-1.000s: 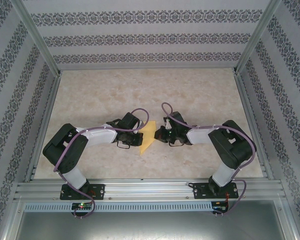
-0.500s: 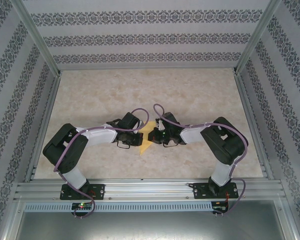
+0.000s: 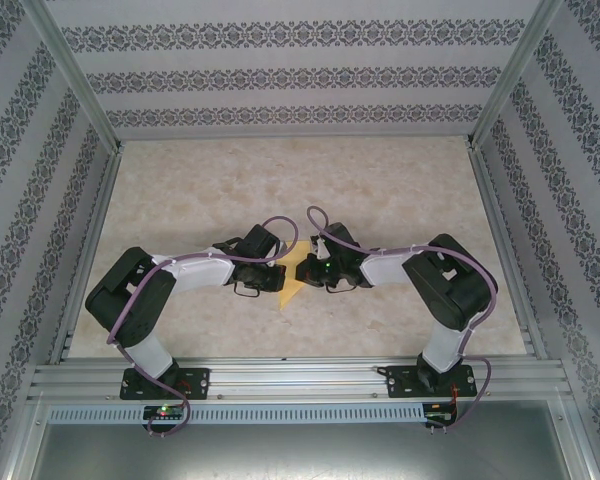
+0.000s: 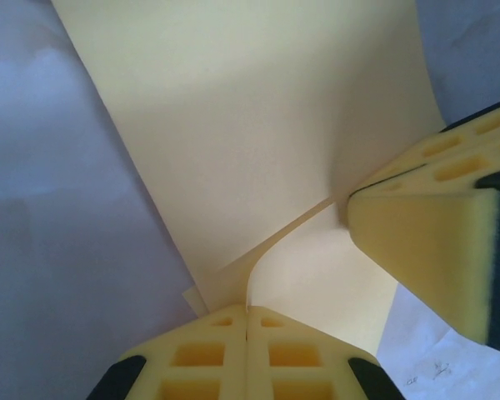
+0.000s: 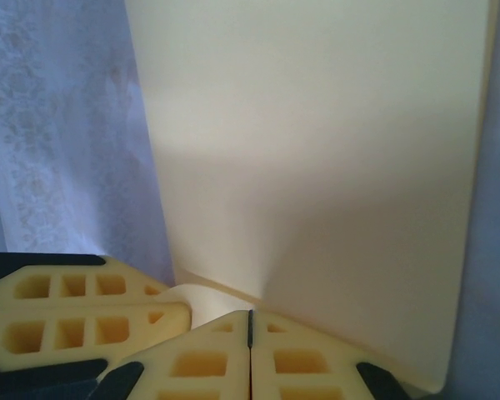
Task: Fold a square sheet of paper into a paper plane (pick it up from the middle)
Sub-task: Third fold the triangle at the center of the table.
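Looking down from the top camera, I can make out little of the sheet of paper (image 3: 290, 290): both wrists crowd over it, and a yellow sliver peeks out between them, just toward 6 o'clock of the middle of the table (image 3: 380, 190). From up there the fingertips of the left claw (image 3: 280, 280) and the right claw (image 3: 308, 272) are too small and dark for me to read, and I cannot tell whether the paper touches the table. The wrist cameras fill that in. On the left wrist, the left claw (image 4: 247, 310) sits at 6 o'clock with its yellow pads pressed together on an edge of the sheet of paper (image 4: 250, 125), and the right claw (image 4: 354, 200) comes in from 3 o'clock, pads likewise closed on the paper. A raised fold runs between the two tips, with one layer curling up. On the right wrist, the right claw (image 5: 250, 315) is at 6 o'clock, clamped on the sheet of paper (image 5: 317, 150), and the left claw (image 5: 171, 310) pokes in at 8 o'clock, right beside it. Both wrist views cut the sheet off at 12 o'clock, so its far corners are lost to me. The left arm reaches in from 8 o'clock and the right from 4 o'clock, elbows bent outward, wrists almost meeting.
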Robot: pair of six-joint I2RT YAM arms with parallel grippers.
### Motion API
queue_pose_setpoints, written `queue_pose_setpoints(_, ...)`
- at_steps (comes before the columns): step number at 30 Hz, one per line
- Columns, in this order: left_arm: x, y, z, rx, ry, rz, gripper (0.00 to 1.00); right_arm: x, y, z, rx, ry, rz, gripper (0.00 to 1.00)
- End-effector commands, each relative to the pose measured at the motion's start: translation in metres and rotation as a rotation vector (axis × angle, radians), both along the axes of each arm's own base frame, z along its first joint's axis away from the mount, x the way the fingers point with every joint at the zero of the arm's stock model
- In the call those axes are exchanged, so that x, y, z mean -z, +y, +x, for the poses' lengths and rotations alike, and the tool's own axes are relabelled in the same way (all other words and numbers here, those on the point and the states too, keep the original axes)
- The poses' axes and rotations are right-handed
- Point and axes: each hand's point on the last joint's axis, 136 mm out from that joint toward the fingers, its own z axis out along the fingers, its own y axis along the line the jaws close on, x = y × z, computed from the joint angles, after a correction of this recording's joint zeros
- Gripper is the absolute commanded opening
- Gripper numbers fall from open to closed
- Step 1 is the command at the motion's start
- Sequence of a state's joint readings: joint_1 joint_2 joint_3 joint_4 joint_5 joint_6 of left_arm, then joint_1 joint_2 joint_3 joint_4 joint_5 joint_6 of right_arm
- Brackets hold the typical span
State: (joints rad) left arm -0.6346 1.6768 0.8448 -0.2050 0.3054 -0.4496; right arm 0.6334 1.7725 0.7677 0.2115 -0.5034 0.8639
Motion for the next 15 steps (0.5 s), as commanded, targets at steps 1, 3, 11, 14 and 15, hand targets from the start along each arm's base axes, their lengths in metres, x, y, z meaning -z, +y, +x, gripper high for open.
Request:
queue_pose_setpoints(1,0.010,0.013,-0.010,-0.012,0.039,0.072,0.00,-0.025,-0.004,0.021,-0.013,-0.082,-0.055,0.08)
queue_pose_setpoints(3,0.010,0.013,-0.009,-0.011,0.035,0.072,0.00,-0.019,-0.009,0.027,-0.027,-0.088,-0.121,0.08)
queue_pose_setpoints(11,0.009,0.012,-0.009,-0.008,0.034,0.070,0.00,0.009,-0.011,0.030,-0.066,-0.026,-0.215,0.06)
queue_pose_setpoints(14,0.007,0.013,-0.008,-0.010,0.028,0.072,0.00,0.023,-0.016,0.028,-0.073,-0.001,-0.263,0.05)
queue_pose_setpoints(15,0.006,0.013,-0.007,-0.011,0.024,0.071,0.00,0.025,-0.017,0.027,-0.076,0.005,-0.272,0.05)
